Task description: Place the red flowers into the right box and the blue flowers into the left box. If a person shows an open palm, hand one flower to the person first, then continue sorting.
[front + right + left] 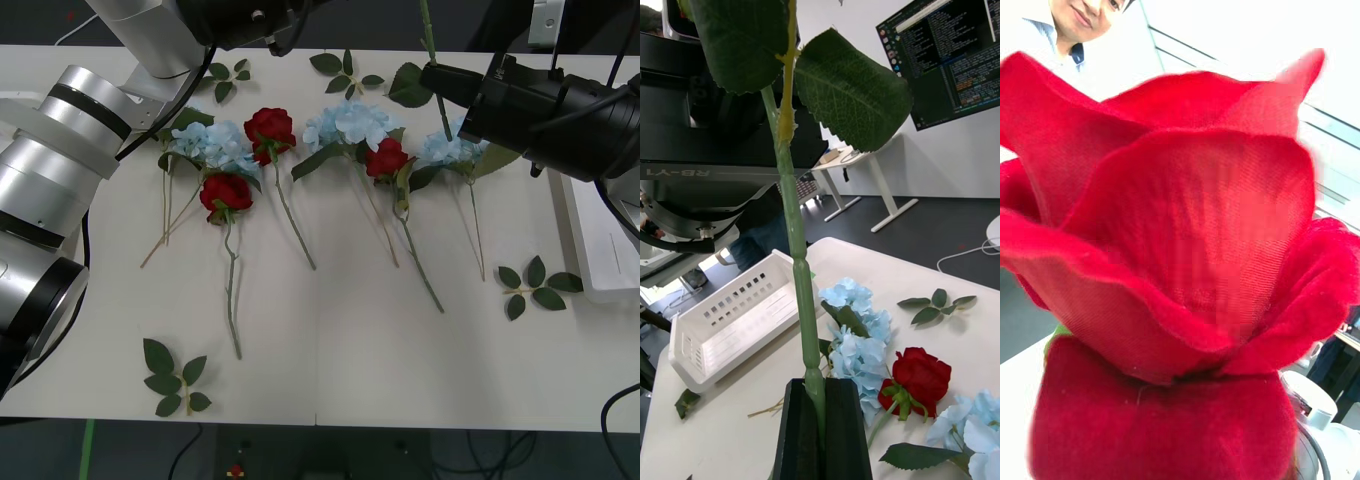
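Even, bright overhead light on the white table (380, 370), faint soft shadows; close red bloom (1172, 285) blurred.

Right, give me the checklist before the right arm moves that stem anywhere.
1. Grip: ok. The right gripper is shut on the green stem, which stands upright.
2. Held flower is red: probably ok. Three red flowers lie on the table, and a red bloom sits close before the left wrist camera.
3. Right box ready: cannot tell; the arm hides much of it.
4. Stem end clear of the blue flower below: cannot tell.
5. Open palm shown: cannot tell.
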